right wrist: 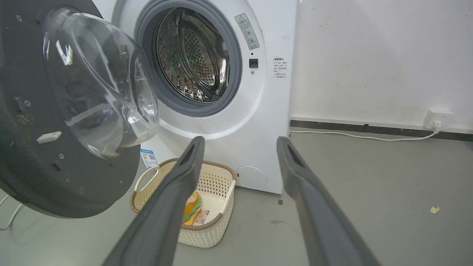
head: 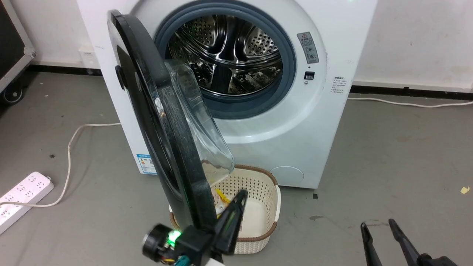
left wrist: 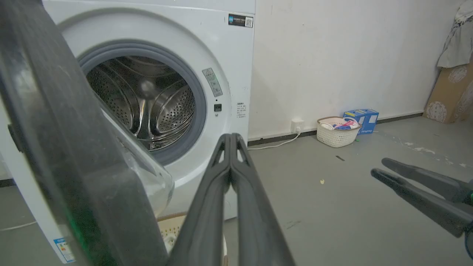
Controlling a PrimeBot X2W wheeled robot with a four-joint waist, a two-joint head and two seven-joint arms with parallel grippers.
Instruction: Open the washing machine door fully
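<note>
The door (head: 159, 122) is standing partly open, swung leftward off the machine (head: 332, 55). The left gripper (head: 242, 194) is hovering before the machine by the door's lower rim, jaws pressed together, empty. The right gripper (head: 377, 223) is hovering further right, jaws apart.

The washing machine door (right wrist: 33, 166) stands open; the right hand (right wrist: 240, 145) is spread.
</note>
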